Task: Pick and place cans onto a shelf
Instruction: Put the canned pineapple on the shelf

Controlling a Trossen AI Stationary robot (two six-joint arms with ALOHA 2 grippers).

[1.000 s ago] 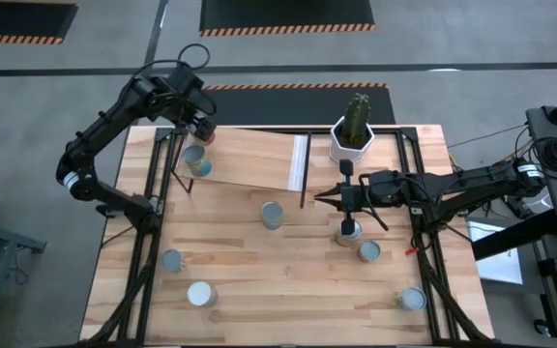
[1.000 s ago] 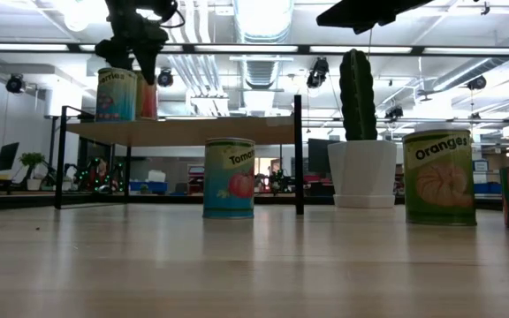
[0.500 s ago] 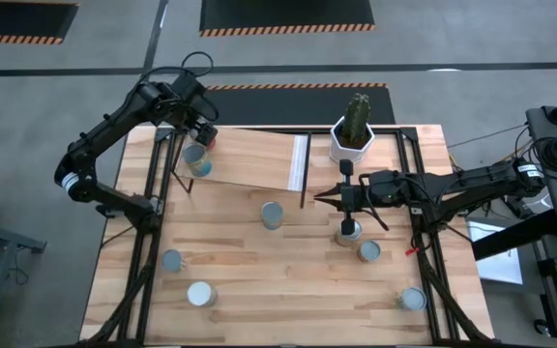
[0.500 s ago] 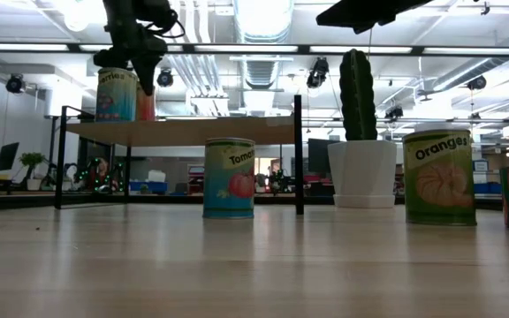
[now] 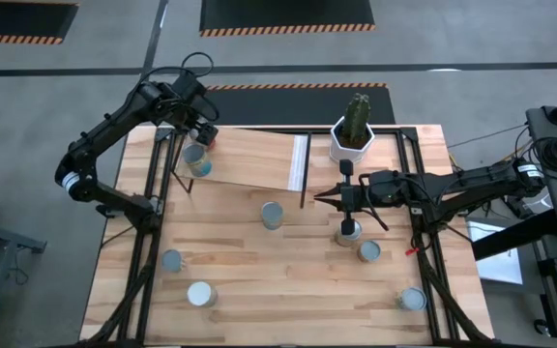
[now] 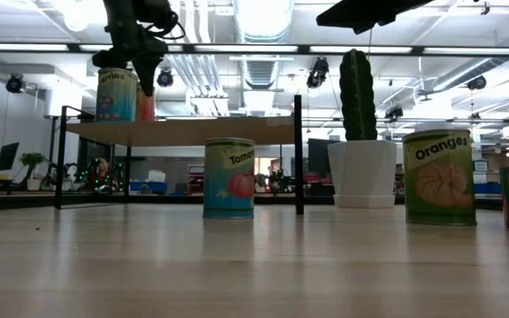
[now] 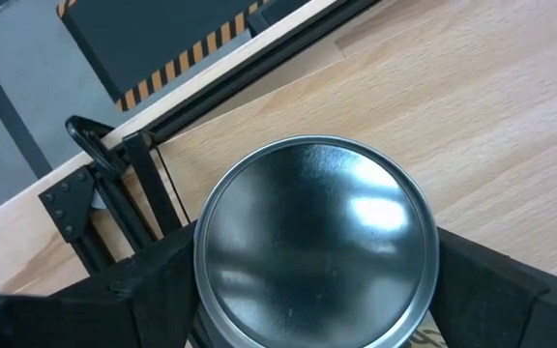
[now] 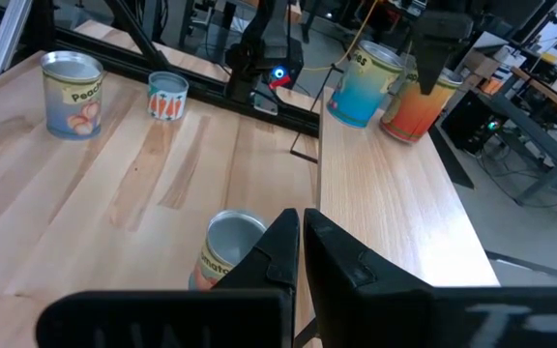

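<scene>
The shelf (image 5: 254, 159) is a pale panel on black legs at the table's far left; it also shows in the low view (image 6: 193, 131). A blue-labelled can (image 5: 198, 161) stands on it. My left gripper (image 5: 202, 134) is over the shelf's far left corner, shut on an orange-labelled can (image 6: 146, 104) whose silver top (image 7: 317, 242) fills the left wrist view. My right gripper (image 5: 344, 197) is shut and empty, above the table beside the cactus pot (image 5: 353, 140). A can (image 5: 348, 230) stands on the table below it. My left gripper pinches the orange can's side wall just under the rim (image 7: 204, 253) between its two fingers, one on each side. The fingers (image 7: 153, 285) come from above, pointing down. The can stands upright with its base on the shelf, beside the blue can.
Several more cans stand on the plank table: a tomato can (image 5: 273, 215) at the middle, two at the near left (image 5: 171, 260) (image 5: 200, 294), and two at the right (image 5: 368, 251) (image 5: 412, 299). Black frame rails run along the table's sides.
My left gripper has come down a little with the orange can, lowering it onto the shelf, and its arm has shifted slightly. The can now stands upright on the shelf.
</scene>
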